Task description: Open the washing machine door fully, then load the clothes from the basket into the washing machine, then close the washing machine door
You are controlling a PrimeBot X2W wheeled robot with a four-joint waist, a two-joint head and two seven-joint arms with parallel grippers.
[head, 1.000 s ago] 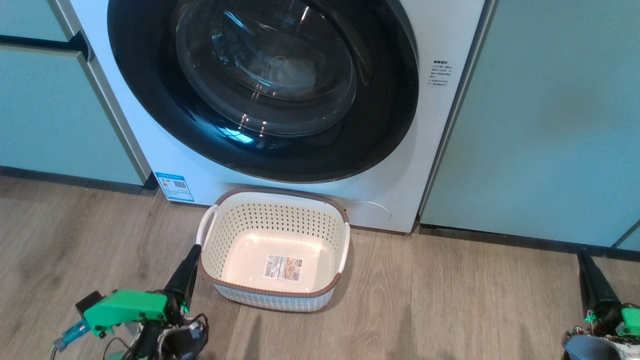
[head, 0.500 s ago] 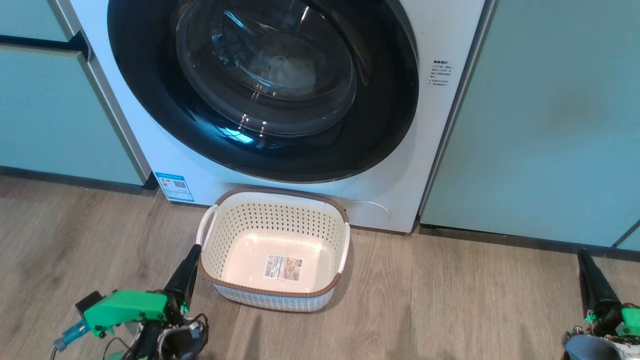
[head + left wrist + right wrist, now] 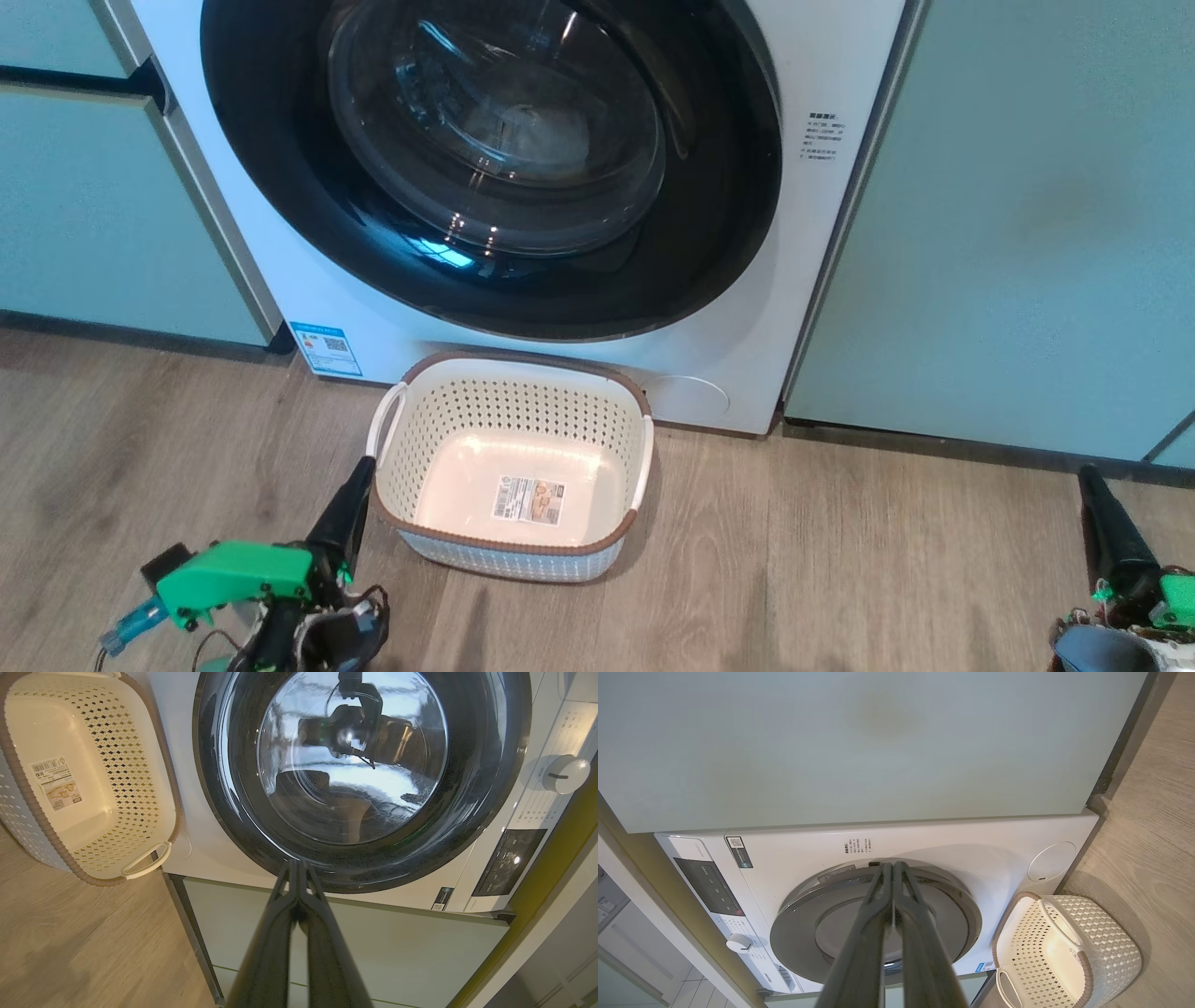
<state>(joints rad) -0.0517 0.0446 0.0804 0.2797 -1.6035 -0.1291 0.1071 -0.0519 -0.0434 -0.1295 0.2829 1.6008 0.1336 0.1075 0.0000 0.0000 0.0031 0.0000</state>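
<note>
Nothing moves: left claw (image 3: 362, 467) and right claw (image 3: 1087, 473) rest closed and empty in lower corners, likely since door (image 3: 261, 187) is shut, basket (image 3: 509, 411) empty.

Left gripper (image 3: 362, 464): long, dark, glossy fingers (image 3: 271, 961) tapering to narrow tips. They are mounted on a bright green plastic housing (image 3: 233, 571) with small dark screws, a black block at its rear, a translucent blue plug (image 3: 131, 627) below it and a tangle of thin dark wires (image 3: 347, 623) at the wrist. Right gripper (image 3: 1086, 473): the same dark tapered fingers (image 3: 922, 952), a smaller green block (image 3: 1178, 599) with fine wiring beside it, and a rounded blue-grey cover (image 3: 1102, 651) underneath.
</note>
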